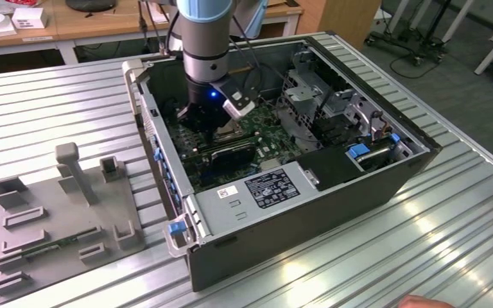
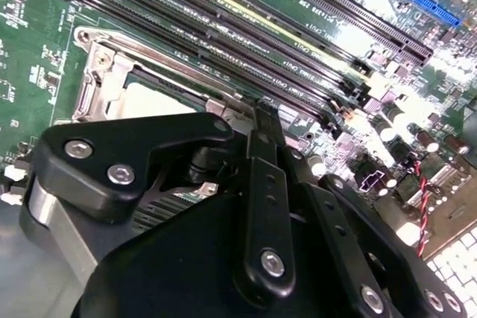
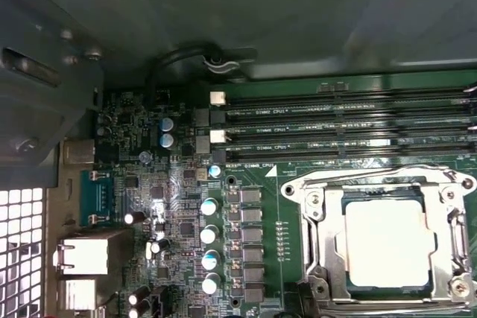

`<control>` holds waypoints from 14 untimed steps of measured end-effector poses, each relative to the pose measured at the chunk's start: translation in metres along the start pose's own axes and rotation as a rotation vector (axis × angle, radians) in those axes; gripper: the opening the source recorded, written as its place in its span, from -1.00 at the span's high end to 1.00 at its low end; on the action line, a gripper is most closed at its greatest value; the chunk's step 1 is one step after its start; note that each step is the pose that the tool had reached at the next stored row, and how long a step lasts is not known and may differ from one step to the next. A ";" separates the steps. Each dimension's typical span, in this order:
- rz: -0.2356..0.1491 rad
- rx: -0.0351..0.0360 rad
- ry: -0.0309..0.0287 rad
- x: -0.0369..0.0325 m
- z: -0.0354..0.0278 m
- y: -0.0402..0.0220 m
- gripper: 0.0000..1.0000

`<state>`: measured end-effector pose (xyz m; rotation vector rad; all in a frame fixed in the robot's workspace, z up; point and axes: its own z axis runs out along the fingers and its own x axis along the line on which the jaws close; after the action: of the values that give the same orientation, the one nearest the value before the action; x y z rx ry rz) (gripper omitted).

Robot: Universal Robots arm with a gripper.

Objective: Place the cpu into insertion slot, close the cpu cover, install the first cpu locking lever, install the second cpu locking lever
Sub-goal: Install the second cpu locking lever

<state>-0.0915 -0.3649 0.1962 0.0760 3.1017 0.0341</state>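
In the exterior view, an open black computer case [image 1: 315,167] lies on its side on a ribbed silvery metal surface [image 1: 41,109], toward the surface's middle. The grey-and-blue robot arm [image 1: 205,38] reaches straight down into the case, and its black pincer [image 1: 205,125] hangs low over the green circuit board [image 1: 272,131]. A grey moulded fixture tray [image 1: 58,224] sits near the surface's edge on the exterior view's left.

In the second wrist view, the pincer [image 2: 257,113] has its black fingers [image 2: 262,184] pressed together, holding nothing, their tip just beside the silvery metal rim of the insertion slot [image 2: 100,80].

In the first wrist view, the flat square cpu [image 3: 387,242] with its pale tan-silver top lies seated in the square insertion slot [image 3: 317,232]. The thin silvery cpu cover [image 3: 376,180] frames it, next to long black memory slots [image 3: 335,121].
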 end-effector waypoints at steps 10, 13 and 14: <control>0.000 -0.0012 -0.0001 0.0011 0.0010 0.0000 0.79; 0.000 -0.0017 -0.0005 0.0010 -0.0022 0.0001 0.79; 0.000 -0.0013 -0.0001 0.0010 -0.0037 0.0001 0.79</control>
<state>-0.0926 -0.3648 0.1998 0.0759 3.1015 0.0361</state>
